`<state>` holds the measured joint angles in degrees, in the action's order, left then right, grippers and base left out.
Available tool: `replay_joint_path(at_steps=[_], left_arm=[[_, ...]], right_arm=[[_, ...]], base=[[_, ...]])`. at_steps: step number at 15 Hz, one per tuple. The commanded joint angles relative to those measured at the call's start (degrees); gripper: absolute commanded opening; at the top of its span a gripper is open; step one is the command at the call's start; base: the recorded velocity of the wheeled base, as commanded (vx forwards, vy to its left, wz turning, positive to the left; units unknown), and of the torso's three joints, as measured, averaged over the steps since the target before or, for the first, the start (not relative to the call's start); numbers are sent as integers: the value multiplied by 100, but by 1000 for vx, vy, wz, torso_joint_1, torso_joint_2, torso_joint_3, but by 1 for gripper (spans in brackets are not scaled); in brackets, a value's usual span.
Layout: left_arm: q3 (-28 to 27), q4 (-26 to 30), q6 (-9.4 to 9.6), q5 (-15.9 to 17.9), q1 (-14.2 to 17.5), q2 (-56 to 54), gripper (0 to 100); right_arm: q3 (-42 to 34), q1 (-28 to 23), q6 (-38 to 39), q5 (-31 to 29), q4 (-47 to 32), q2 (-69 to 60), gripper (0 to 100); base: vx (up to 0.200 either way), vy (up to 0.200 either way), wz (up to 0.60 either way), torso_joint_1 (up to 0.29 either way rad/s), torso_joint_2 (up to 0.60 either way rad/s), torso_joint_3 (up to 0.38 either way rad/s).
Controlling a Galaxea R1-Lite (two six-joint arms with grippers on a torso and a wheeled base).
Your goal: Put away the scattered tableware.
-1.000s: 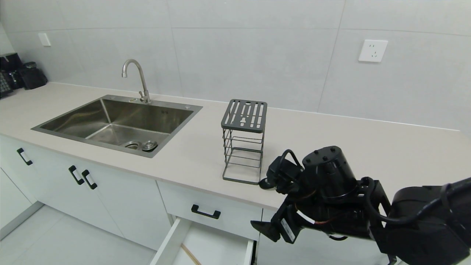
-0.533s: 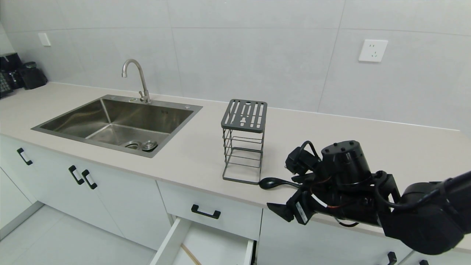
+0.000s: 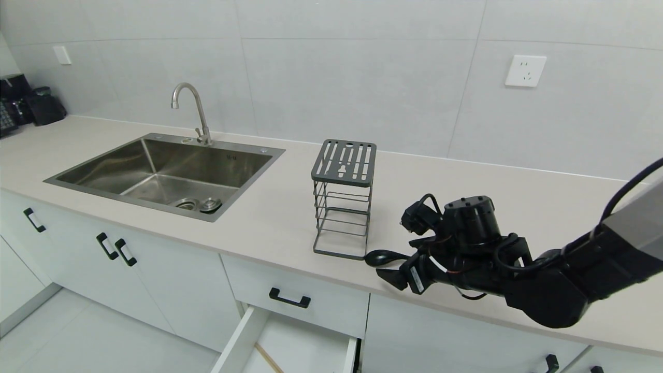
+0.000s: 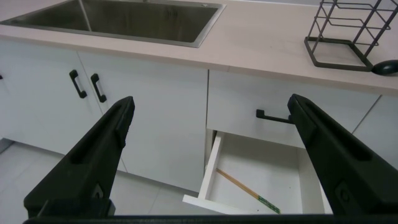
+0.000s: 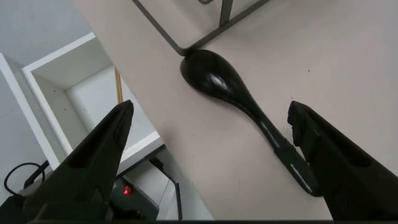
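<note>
Below the wire rack [image 3: 343,199] and nearer the robot, a drawer [image 3: 235,339] stands pulled out under the counter [image 3: 279,223], with a single wooden chopstick [image 4: 245,188] lying inside. The left end effector [image 4: 211,102] hangs in front of that drawer, lower than the rack, fingers spread wide with nothing between them.

Up on the counter, the black spoon [image 5: 239,93] lies flat at the rack's front right corner. Its bowl is touching or just beside the rack's base frame (too fine to call), and its handle runs away from the rack along the counter's front edge. The right end effector [image 3: 398,268] sits low over the spoon just right of the rack, fingers spread to either side of it and not yet closed.

The step in hand looks like picking up the spoon. The handle is thin and lies flat, so the fingertips probably need to go down almost to the counter before closing. The handle's end lies close to one finger, so centring first should prevent a sideways shove. Gripping the handle away from the rack, not the rounded bowl, should give a firmer hold. A straight lift before any swing would keep the bowl from catching the rack's frame.
</note>
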<state>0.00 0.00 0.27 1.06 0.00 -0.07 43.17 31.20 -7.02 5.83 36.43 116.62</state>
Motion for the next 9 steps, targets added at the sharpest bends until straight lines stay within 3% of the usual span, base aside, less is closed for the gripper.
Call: replay_joint_path(at_steps=[1,9], left_arm=[[0,0,0,-1,0,7,100],[0,0,0,-1,0,7,100]], right_arm=[[175,-140,-10,6,14,406,100],[465,-316,8,-11,14,907,100]], base=[[0,0,0,0,0,0],[0,0,0,0,0,0]])
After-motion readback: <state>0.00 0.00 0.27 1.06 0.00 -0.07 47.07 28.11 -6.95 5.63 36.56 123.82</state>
